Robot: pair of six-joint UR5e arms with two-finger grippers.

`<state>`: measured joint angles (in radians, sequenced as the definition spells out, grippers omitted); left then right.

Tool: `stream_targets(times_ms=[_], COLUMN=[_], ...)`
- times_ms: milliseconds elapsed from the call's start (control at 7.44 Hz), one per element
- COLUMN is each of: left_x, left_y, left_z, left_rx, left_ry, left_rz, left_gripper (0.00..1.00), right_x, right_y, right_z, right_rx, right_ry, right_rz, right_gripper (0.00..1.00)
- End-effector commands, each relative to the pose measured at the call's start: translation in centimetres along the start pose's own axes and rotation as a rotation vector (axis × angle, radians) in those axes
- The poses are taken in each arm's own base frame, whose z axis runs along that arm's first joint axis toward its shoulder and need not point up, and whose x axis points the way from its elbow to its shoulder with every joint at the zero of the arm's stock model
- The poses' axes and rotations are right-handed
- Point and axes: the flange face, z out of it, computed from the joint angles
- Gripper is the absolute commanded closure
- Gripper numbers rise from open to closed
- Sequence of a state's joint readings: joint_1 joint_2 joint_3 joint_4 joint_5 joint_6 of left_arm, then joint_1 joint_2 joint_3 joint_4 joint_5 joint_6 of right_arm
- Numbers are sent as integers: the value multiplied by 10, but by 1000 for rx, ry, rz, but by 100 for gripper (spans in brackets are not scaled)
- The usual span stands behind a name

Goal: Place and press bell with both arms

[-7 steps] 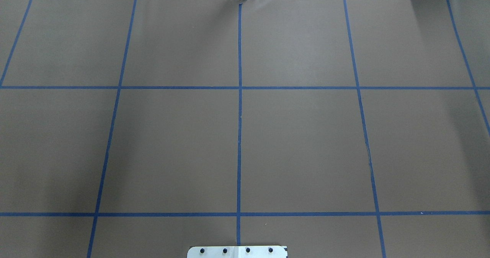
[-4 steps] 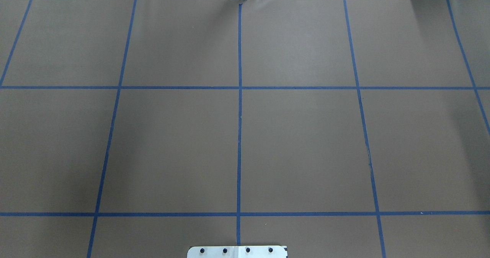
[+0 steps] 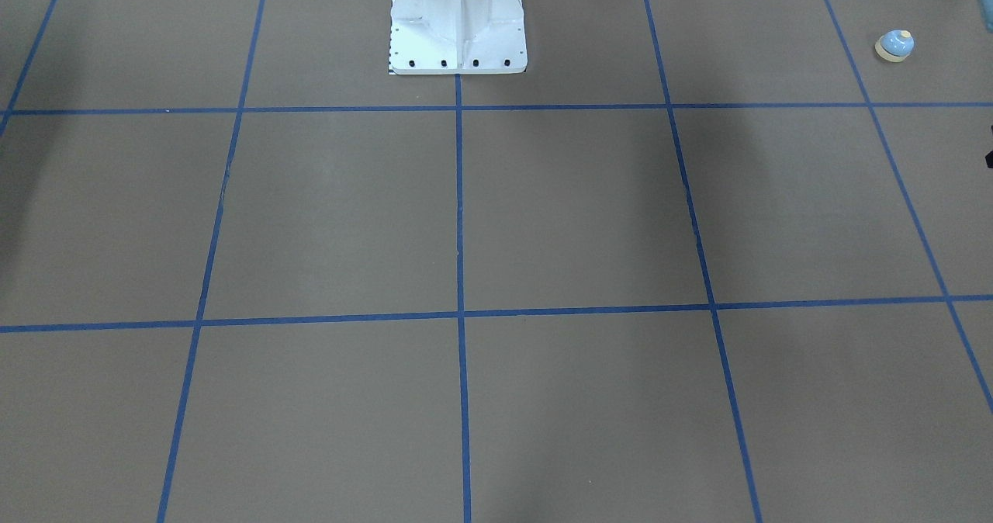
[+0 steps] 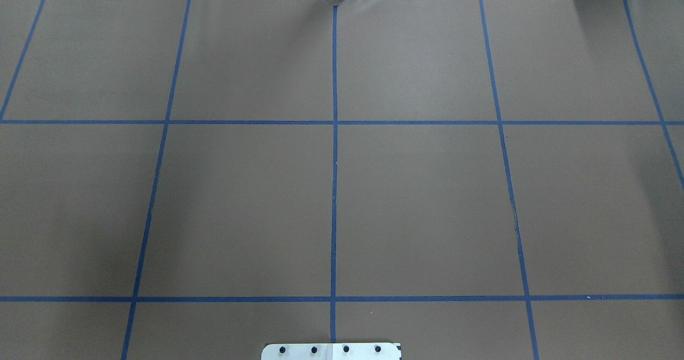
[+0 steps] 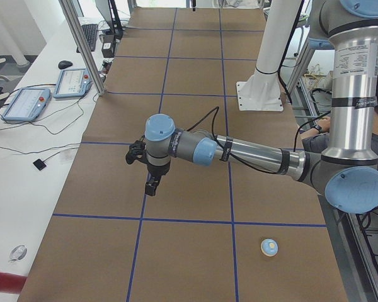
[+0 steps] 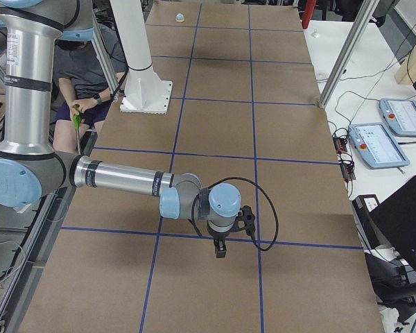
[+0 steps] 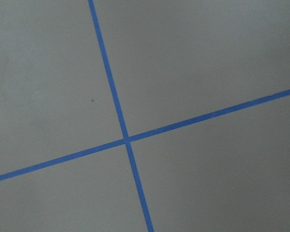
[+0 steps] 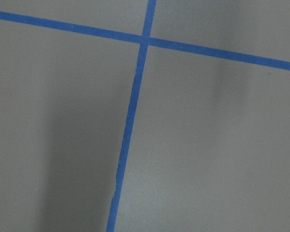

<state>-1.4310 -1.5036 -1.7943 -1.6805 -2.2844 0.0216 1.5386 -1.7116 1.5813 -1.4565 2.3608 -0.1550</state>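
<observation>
Shows a wide table [image 4: 427,200] covered in brown paper and divided into large squares by blue tape lines [image 4: 334,189]. Has a white bolted pedestal [image 3: 458,26] standing at the middle of the robot's edge, used here as the landmark. Shows the left arm [image 5: 252,154], grey with light-blue joint caps, stretched low and nearly level over the paper, forward of the pedestal and out to its left side. Shows the right arm [image 6: 125,182] stretched the same way, forward of the pedestal and out to its right side. Includes a seated person [image 6: 83,69] in a grey shirt just behind the pedestal, off the table. Includes two touchscreen pendants [image 5: 25,104] on a white bench [image 5: 25,163] across the table from the pedestal. Shows the left gripper [image 5: 151,189] pointing straight down above a tape line, and the right gripper [image 6: 220,251] pointing straight down near a tape crossing. Catches both only in the side views, with nothing gripped, but too small to judge the fingers: cannot tell how far apart either pair stands. Shows the bell [image 3: 894,45], a light-blue dome with cream button and cream base rim, sitting upright on the paper far out on the pedestal's left side, about level with its base plate, well apart from both grippers.
</observation>
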Motion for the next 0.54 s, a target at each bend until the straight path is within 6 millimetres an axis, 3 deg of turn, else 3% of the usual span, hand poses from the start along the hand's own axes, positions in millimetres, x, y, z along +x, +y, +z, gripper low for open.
stream_targets(times_ms=[0, 134, 403], left_x=[5, 10, -5], left_y=[46, 73, 143], left_z=[45, 66, 83], left_rx=[-102, -139, -178], left_ry=[15, 17, 19], left_rz=[-104, -123, -154], left_gripper=[0, 0, 0], right_x=[-1, -1, 0], right_y=[1, 1, 4], right_z=[-1, -1, 1], right_rx=[13, 22, 21], right_ry=[1, 2, 2], right_rz=[-15, -24, -23], right_gripper=[0, 0, 0])
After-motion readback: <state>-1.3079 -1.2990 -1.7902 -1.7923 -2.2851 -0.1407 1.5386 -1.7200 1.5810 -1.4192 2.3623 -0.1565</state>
